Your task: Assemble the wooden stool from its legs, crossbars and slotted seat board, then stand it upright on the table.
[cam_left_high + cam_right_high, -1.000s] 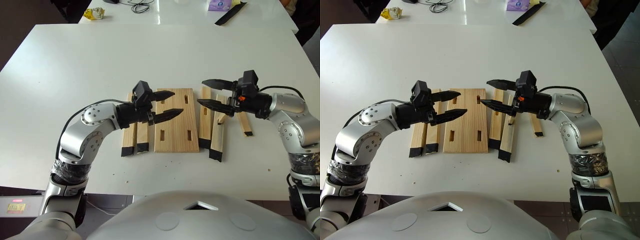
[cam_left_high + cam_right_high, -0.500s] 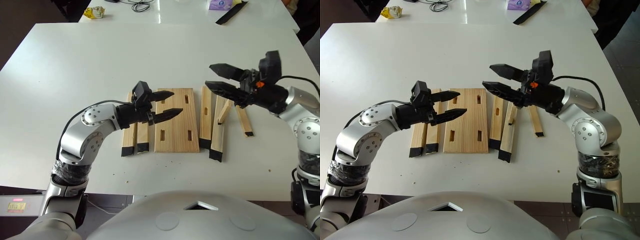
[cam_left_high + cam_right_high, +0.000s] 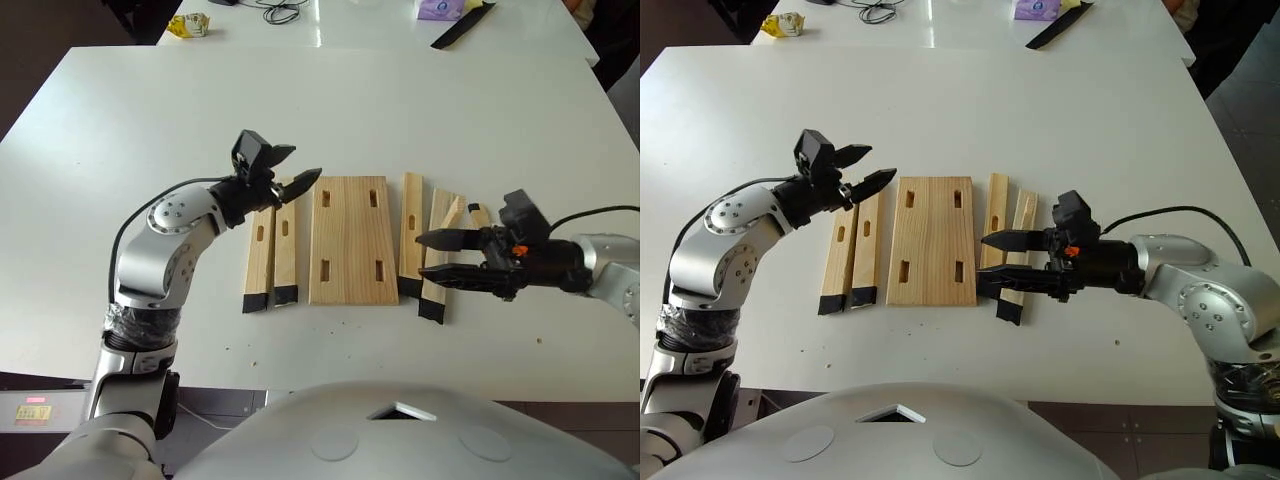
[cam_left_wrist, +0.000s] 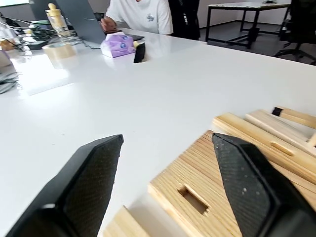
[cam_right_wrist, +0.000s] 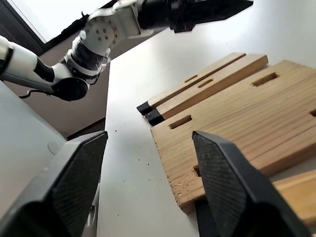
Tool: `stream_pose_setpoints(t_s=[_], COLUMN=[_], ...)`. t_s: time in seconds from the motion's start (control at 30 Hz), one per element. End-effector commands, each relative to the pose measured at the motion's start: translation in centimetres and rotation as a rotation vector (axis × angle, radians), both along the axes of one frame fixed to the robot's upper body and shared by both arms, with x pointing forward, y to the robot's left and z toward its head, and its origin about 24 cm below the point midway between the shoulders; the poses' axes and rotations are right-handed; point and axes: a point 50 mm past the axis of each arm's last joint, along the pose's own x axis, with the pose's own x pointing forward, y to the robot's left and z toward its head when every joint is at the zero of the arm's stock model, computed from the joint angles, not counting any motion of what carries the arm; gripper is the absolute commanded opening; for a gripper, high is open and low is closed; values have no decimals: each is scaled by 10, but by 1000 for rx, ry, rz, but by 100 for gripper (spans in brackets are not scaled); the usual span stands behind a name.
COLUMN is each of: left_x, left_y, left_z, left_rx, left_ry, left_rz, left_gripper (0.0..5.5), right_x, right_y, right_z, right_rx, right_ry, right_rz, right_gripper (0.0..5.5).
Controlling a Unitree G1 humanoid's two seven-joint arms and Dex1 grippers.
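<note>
Inspector: Location and condition of the seat board?

Technician: The seat board (image 3: 348, 240) lies flat on the white table (image 3: 400, 110), unassembled. It is pale wood, rectangular, with lengthwise grain and four through-slots, two toward each end.

Inspector: Other parts, referenced to the board?

Technician: The left legs (image 3: 285, 240) lie side by side just beside the board's left edge and parallel to it. The right legs (image 3: 410, 230) lie just beside its right edge. Each leg is a pale slat with a slot and a black cap on the near end. The short crossbars (image 3: 479, 216) lie beyond the right legs, partly hidden by the arm.

Inspector: Grippers?

Technician: The left gripper (image 3: 300, 165) hovers near the board's far left corner, above the far ends of the left legs, with its fingers apart and holding nothing. The right gripper (image 3: 428, 256) hovers beside the board's near right corner, over the right legs, with its fingers spread and empty and its tips pointing toward the board.
</note>
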Motion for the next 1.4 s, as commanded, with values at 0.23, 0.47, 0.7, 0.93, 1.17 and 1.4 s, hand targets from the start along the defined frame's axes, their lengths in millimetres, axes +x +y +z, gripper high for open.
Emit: stream_pose_setpoints(t_s=[0.23,0.47,0.7,0.93,1.17,1.4], left_x=[3,3,1,-1,-5,-13], left_y=[3,3,4,4,5,10], left_z=[7,8,6,4,1,-1], left_rx=[-6,-23,-28,-37,-47,-54], left_ry=[-8,-14,-8,-6,-1,2], left_rz=[26,19,24,34,46,83], left_gripper=[332,332,332,332,332,332], right_x=[-26,-31,-20,-16,-1,5], right_y=[-2,-21,-32,-37,-33,-25], right_z=[-34,-61,-64,-50,-17,15], right_rx=[-130,-303,-345,-328,-272,-370], right_ry=[-13,-1,-38,-68,-189,-336], right_rz=[119,157,119,113,20,-274], right_gripper=[316,316,316,316,316,316])
